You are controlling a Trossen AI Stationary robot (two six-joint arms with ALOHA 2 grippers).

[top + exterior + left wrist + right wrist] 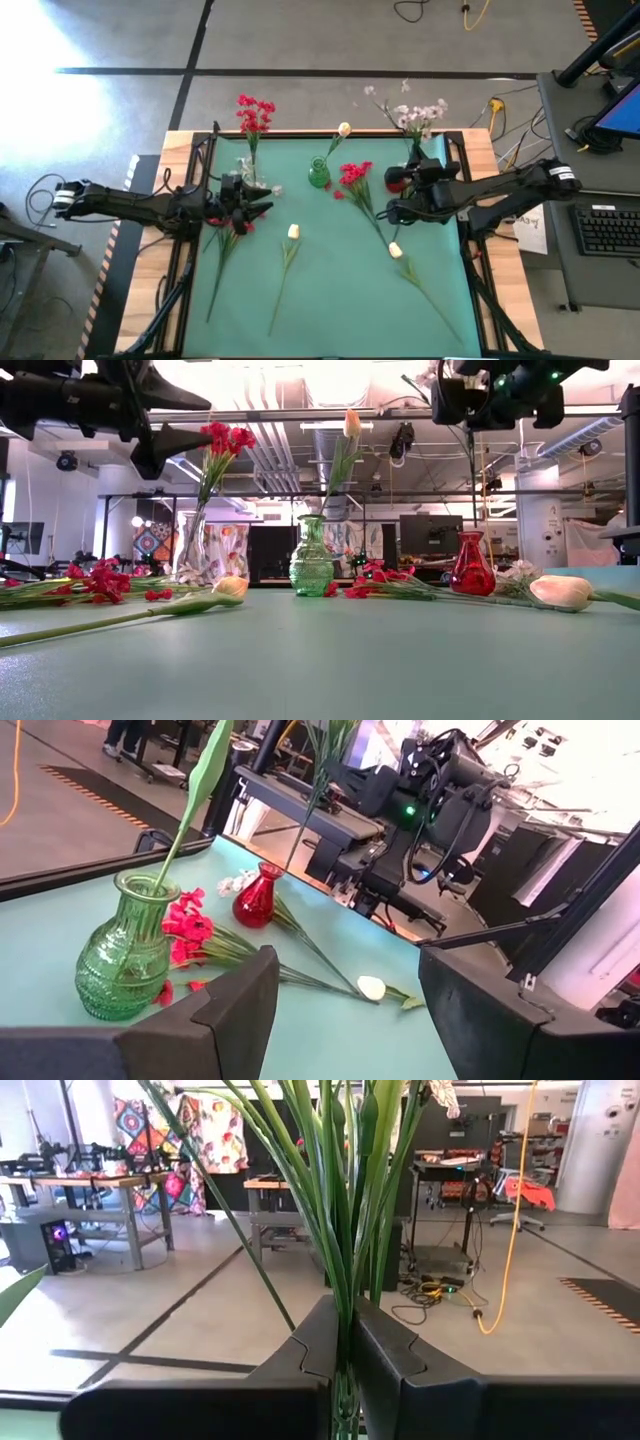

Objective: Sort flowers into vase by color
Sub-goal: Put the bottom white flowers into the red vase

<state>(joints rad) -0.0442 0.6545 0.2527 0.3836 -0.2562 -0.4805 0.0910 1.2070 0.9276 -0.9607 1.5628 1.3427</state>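
Right wrist: right gripper (pixel 343 1342) pinching thin green stems (pixel 345 1210).

Keyboard (pixel 608 229) on side desk (pixel 575 120), yellow cable (pixel 510 1230) on floor

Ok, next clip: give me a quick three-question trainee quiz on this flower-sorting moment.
1. True or false: the green vase holds a cream-yellow bud.
2. What is the right gripper shut on? A) pale spray stems B) a red bloom C) nothing
3. How many cream-yellow buds lie on the mat?

Key: 1 true; 2 A; 3 two.
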